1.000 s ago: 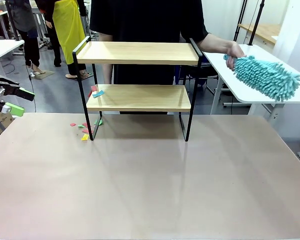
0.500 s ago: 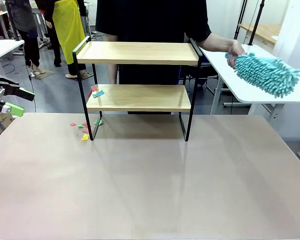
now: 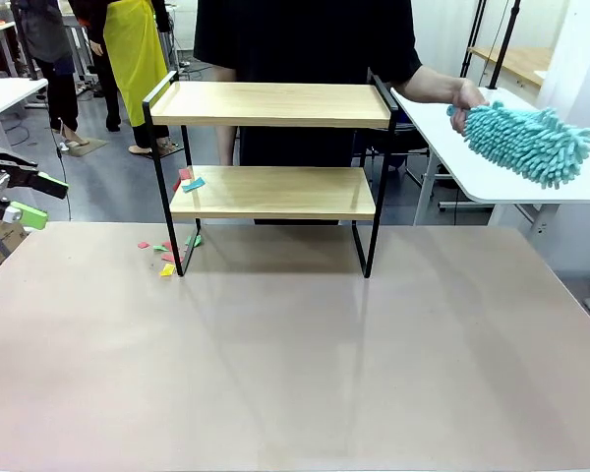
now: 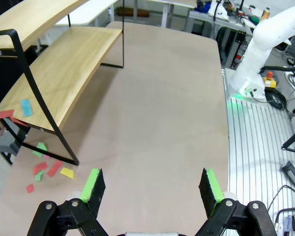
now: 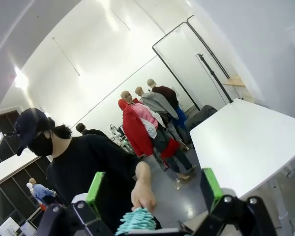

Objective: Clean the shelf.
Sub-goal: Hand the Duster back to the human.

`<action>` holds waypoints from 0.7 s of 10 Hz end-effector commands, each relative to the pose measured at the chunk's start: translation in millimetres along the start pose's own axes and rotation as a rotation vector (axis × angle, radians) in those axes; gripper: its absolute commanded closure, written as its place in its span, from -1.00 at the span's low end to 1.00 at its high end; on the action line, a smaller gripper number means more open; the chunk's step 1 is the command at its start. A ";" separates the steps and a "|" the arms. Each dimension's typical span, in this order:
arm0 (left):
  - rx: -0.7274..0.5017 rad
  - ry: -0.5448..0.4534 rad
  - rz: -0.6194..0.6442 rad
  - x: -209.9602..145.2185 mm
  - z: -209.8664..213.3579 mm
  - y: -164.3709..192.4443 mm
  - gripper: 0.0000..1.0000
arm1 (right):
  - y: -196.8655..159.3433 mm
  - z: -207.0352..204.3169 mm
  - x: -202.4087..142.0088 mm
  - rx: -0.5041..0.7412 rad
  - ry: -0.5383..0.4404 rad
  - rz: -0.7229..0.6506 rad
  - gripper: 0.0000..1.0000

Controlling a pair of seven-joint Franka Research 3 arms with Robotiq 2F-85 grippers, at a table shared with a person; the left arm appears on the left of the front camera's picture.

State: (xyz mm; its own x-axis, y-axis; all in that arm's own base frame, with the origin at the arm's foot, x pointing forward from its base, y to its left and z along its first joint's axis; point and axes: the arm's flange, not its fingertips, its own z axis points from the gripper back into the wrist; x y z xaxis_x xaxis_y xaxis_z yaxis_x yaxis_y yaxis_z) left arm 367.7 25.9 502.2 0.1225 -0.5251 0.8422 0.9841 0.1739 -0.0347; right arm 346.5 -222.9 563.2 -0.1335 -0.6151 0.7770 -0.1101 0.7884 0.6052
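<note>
Evidently the cleaning is only just getting under way. The shelf [image 3: 272, 167] is standing at the far side of the desk [image 3: 295, 364], between the robot and the person, its top board looking bare. A couple of coloured paper scraps [image 3: 190, 181] are lying at the left end of its lower board, and a further scatter of scraps [image 3: 165, 254] is sitting on the desk around its front left leg. So, as I judge it, the lower board is not yet clean, and the bits on the desk are waiting to be dealt with too.

The person's hand [image 3: 462, 101] is holding a fluffy teal duster [image 3: 526, 143] out to the robot's right, above a white side table [image 3: 511, 177] and well apart from the shelf. It looks as though it is being offered or readied, though which I cannot tell.

The left gripper [image 4: 151, 189] is hanging above the desk off the shelf's left end, its jaws spread wide and its green pads [image 4: 92, 184] gripping nothing and touching nothing; in the front view it is showing at the left edge [image 3: 20, 197]. The right gripper [image 5: 152, 194] is likewise gaping fully, empty, and is looking towards the person, with the duster's teal tuft [image 5: 135, 220] showing low between its fingers but farther off, not in contact.
</note>
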 end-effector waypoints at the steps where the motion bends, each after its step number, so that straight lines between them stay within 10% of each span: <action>1: 0.002 -0.029 0.001 2.9 0.0 -0.5 -1.00 | -1.0 2.6 -3.4 -0.003 -0.003 0.002 -1.00; 7: 0.002 -0.029 0.001 2.9 0.0 -0.5 -1.00 | -1.0 2.6 -3.4 -0.003 -0.003 0.002 -1.00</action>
State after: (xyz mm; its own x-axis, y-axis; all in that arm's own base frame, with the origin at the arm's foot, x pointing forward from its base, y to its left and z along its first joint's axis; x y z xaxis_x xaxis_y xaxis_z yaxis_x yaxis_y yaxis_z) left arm 367.7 25.8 502.2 0.1225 -0.5250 0.8422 0.9842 0.1736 -0.0349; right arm 345.9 -223.0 562.4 -0.1333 -0.6150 0.7772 -0.1080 0.7885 0.6055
